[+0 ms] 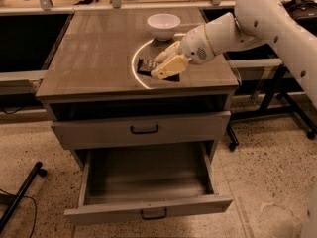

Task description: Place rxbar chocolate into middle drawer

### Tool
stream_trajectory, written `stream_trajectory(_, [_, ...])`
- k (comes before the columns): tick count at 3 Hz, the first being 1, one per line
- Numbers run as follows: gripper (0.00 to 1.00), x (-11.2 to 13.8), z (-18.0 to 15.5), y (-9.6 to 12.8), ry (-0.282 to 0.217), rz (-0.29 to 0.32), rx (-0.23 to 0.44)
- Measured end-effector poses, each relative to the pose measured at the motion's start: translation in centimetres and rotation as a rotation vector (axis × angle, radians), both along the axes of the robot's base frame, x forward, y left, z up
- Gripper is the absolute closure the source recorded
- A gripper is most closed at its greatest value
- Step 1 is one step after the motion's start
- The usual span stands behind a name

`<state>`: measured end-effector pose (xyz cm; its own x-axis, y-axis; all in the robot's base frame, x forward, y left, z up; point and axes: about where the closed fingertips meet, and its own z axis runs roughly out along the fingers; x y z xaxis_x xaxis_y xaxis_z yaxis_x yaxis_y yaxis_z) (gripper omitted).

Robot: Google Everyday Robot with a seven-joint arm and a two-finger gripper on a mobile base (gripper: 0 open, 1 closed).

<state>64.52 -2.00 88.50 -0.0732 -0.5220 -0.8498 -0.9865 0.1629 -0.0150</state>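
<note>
The rxbar chocolate (pixel 144 66), a flat dark wrapped bar, is at the right middle of the cabinet top, held between my pale fingers (pixel 168 67). My gripper (pixel 164 66) is shut on the bar, at or just above the tabletop and in front of the white bowl. The middle drawer (pixel 148 213) is pulled wide open below, its inside bare, its small dark handle facing front. It lies lower and nearer to the camera than the gripper.
A white bowl (pixel 164 25) stands at the back of the cabinet top (pixel 94 58). The drawer front above (pixel 143 129) is shut. A dark open slot runs under the top. A black stand leg (pixel 22 195) lies on the floor at left.
</note>
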Motion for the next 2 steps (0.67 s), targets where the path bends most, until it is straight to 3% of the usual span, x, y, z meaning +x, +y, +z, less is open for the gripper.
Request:
stream_trajectory(1, [1.0,0.0,0.0,0.0,0.0,0.0,0.0])
stream_trajectory(2, [1.0,-2.0,-1.4,-0.2,-0.001,0.029,-0.032])
